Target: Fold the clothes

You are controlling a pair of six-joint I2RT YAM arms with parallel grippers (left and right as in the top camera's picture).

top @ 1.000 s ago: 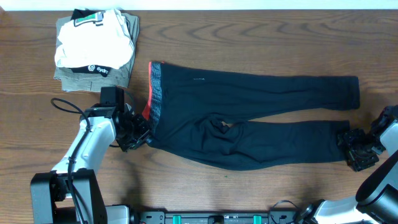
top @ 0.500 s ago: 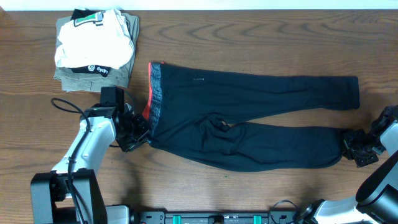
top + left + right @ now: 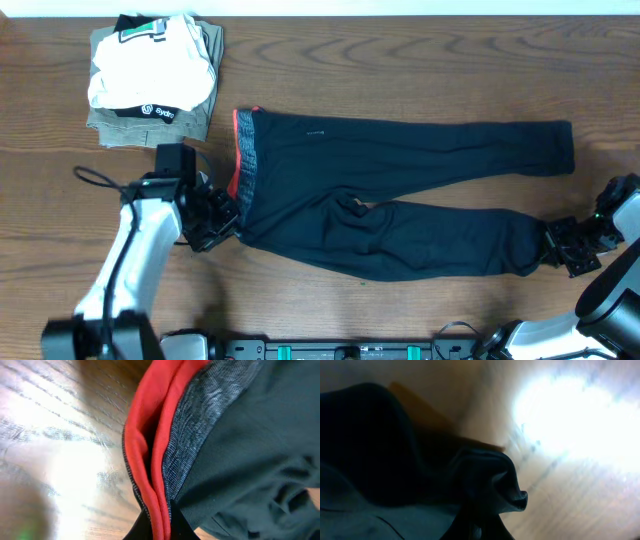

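Note:
The clothes are black long-legged pants spread flat across the wooden table, waistband at the left, both legs running right. My left gripper is shut on the near corner of the grey, red-lined waistband; in the left wrist view the red lining is pinched between the dark fingers at the bottom edge. At the far right my right gripper is shut on the cuff of the near leg, and the right wrist view shows bunched black cloth in the jaws.
A stack of folded garments, white on top of khaki, sits at the back left. A black cable loops off the left arm. The right arm's base is near the table's front edge.
Both grippers have closed on the pants. The right one has drawn the near leg's cuff in; the left end of the waistband has shifted slightly left.

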